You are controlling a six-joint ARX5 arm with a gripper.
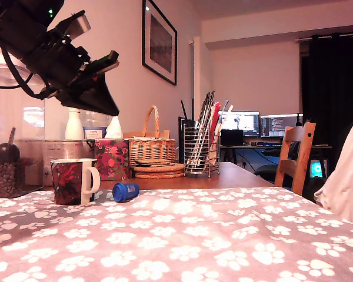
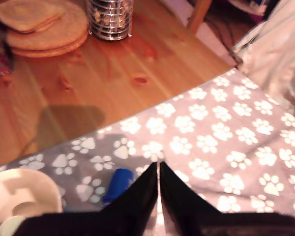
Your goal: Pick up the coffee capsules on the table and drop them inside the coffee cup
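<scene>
The coffee cup (image 1: 73,181), a dark red-and-black floral mug with a white handle, stands on the paw-print cloth at the exterior view's left. A blue capsule (image 1: 125,191) lies on its side just to the right of the mug. My gripper (image 1: 113,110) hangs high above the mug, well clear of both. In the wrist view its black fingers (image 2: 142,196) meet at the tips (image 2: 159,166), shut with nothing between them. The blue capsule (image 2: 119,184) lies beside them, and the mug's pale inside (image 2: 22,194) shows from above. A pale round shape (image 2: 9,226) shows at the mug; whether it is the cream capsule I cannot tell.
Behind the mug stand a floral tissue box (image 1: 110,158), a wicker basket (image 1: 150,147), stacked round mats (image 1: 159,170) and a metal utensil holder (image 1: 200,154) on bare wood. A wooden chair (image 1: 297,155) and pale fabric (image 1: 347,176) are at the exterior view's right.
</scene>
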